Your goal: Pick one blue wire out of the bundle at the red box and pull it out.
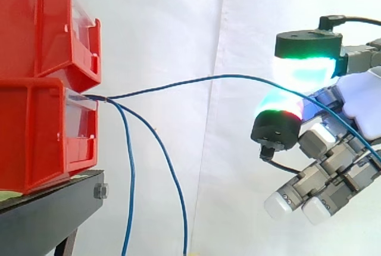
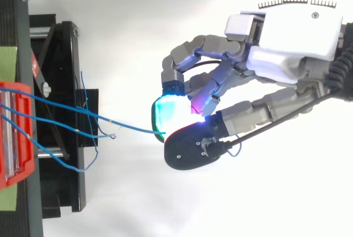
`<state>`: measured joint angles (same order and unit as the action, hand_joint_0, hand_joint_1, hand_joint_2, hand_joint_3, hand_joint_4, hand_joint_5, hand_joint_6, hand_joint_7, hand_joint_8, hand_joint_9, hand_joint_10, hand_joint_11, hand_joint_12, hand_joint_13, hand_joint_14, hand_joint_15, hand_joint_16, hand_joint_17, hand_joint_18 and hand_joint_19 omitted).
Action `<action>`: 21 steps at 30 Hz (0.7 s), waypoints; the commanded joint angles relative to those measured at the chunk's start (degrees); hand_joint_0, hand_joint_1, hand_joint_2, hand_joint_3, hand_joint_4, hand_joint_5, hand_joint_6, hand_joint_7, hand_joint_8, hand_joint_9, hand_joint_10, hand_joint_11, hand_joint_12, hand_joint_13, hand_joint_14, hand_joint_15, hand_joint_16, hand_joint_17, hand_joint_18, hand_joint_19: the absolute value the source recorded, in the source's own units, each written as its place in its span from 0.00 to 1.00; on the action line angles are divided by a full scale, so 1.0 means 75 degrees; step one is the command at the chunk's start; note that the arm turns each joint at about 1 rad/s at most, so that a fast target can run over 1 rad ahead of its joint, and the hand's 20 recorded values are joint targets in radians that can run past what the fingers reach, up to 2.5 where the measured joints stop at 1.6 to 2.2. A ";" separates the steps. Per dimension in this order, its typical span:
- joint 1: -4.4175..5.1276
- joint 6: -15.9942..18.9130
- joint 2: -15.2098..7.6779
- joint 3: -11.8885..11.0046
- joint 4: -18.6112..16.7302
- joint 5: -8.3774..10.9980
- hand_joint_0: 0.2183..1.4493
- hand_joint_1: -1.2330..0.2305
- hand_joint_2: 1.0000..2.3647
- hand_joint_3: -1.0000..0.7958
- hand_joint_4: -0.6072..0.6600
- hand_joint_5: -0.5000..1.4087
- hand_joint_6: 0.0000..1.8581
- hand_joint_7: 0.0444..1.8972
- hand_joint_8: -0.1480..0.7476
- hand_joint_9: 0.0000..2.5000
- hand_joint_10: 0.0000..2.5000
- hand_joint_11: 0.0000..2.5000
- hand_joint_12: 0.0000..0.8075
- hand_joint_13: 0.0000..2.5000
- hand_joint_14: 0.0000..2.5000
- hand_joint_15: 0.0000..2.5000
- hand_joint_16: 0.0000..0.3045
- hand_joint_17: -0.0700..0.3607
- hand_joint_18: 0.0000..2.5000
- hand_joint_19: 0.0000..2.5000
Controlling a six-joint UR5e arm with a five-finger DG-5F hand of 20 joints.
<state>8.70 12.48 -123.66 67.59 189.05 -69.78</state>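
Observation:
Several thin blue wires come out of the lower red box (image 1: 41, 131) at its clear front lip. One blue wire (image 1: 196, 81) runs loosely from the box to my hand (image 1: 351, 104), arching to the right and passing between the glowing fingertips (image 1: 303, 71). In the top view the same wire (image 2: 129, 126) ends between the green pad (image 2: 168, 113) and the thumb pad (image 2: 190, 143), pinched there. My hand (image 2: 292, 44) sits well to the right of the box. Two other blue wires (image 1: 128, 178) hang loose from the box, down past the stand.
A second red box (image 1: 41, 24) is stacked on the lower one. Both sit on a black stand (image 1: 53, 214) at the left. A white curtain fills the background. In the top view the loose wires (image 2: 88, 135) splay over the black stand (image 2: 60, 121).

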 commanded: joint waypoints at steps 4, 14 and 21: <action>0.0000 0.0000 -0.0001 0.0000 0.0000 0.0000 0.28 0.34 0.07 0.61 0.56 0.20 0.44 0.60 0.50 0.42 0.01 0.28 0.56 0.18 0.00 0.07 0.25 0.57 0.17 0.12; 0.0000 0.0000 0.0011 0.0000 0.0000 0.0000 0.27 0.34 0.07 0.61 0.56 0.20 0.44 0.60 0.51 0.42 0.01 0.28 0.56 0.18 0.00 0.07 0.25 0.57 0.17 0.12; 0.0000 0.0000 -0.0001 0.0000 0.0000 0.0000 0.27 0.34 0.07 0.61 0.56 0.20 0.44 0.60 0.50 0.42 0.01 0.28 0.56 0.18 0.00 0.07 0.25 0.57 0.17 0.12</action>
<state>8.70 12.48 -123.65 67.59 189.05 -69.78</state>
